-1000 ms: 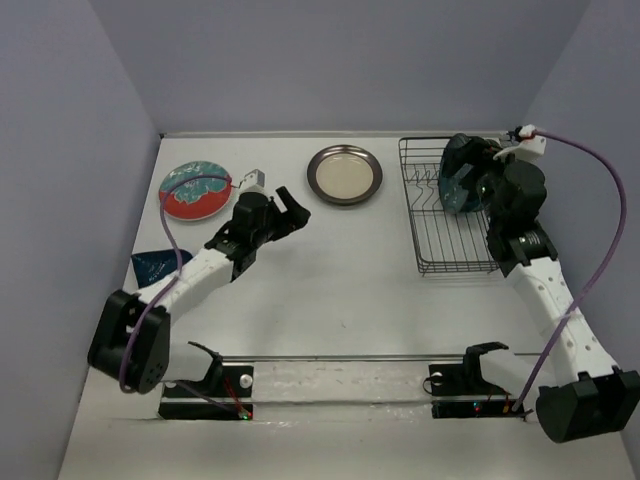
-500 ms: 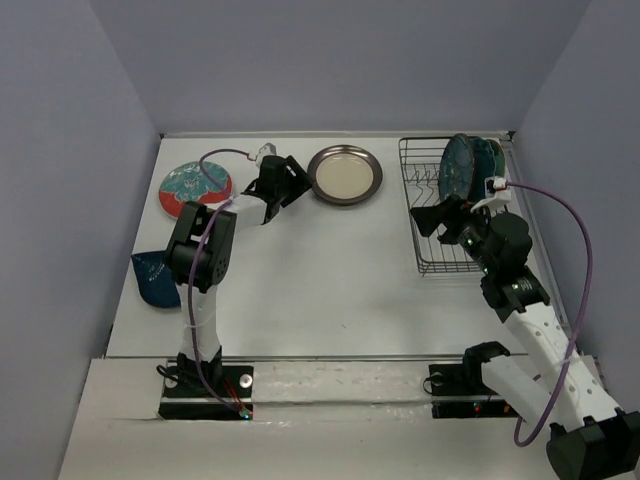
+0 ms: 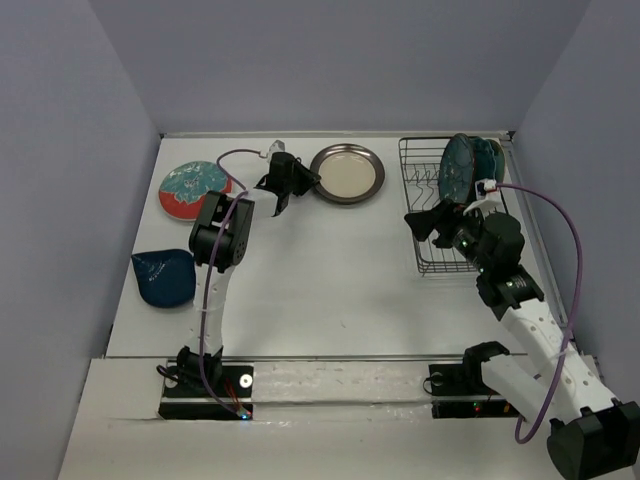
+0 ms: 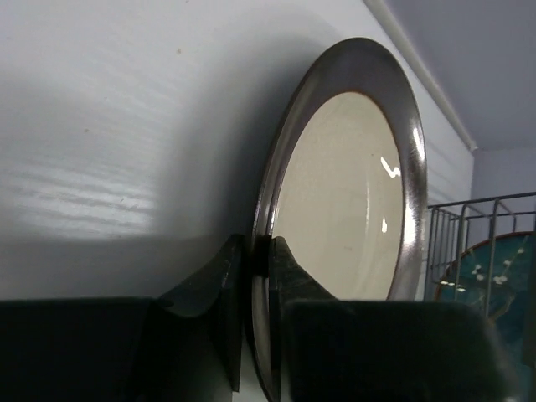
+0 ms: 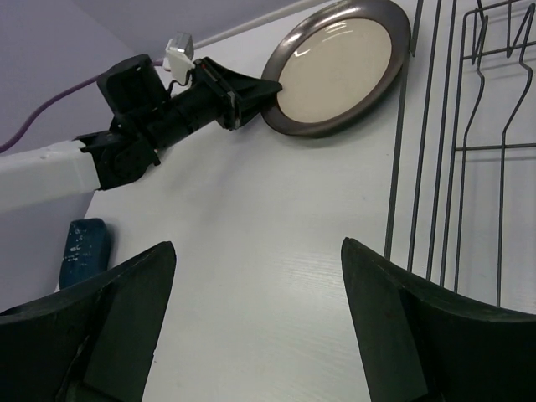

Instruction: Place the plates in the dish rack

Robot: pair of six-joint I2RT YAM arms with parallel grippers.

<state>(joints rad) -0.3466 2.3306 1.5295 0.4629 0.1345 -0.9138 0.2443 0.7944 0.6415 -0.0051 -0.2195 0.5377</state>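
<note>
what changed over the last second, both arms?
Left gripper moved from mid-table to the far side and closed on the brown-rimmed plate rim. Right gripper stayed open by the dish rack and moved lower. Red-rimmed plate and dark teal plate at left stayed put.
</note>
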